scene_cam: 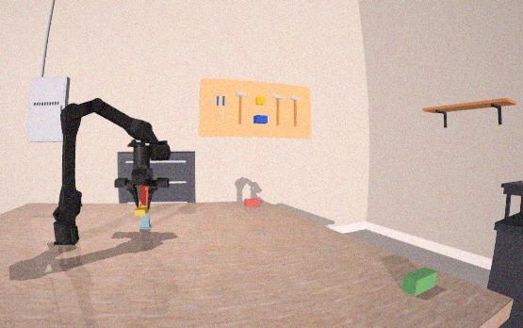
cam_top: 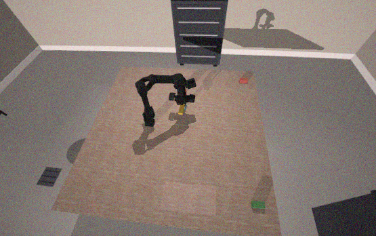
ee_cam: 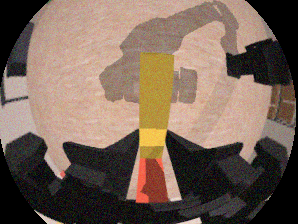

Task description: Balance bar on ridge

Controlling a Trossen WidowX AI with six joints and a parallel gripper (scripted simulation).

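Note:
The bar has a long yellow part and a red part that shows between the fingers. My gripper is shut on the bar, pointing down. The yellow part sticks out from the fingers toward the front. The light blue ridge stands on the table, just below and behind the yellow end in the exterior view. The bar hides the ridge's top, and I cannot tell whether they touch. The bar is clear of the table. Its exact tilt is unclear.
A red block lies near the table's back right corner. A green block lies near the front right edge. The arm's base stands to the left of the ridge.

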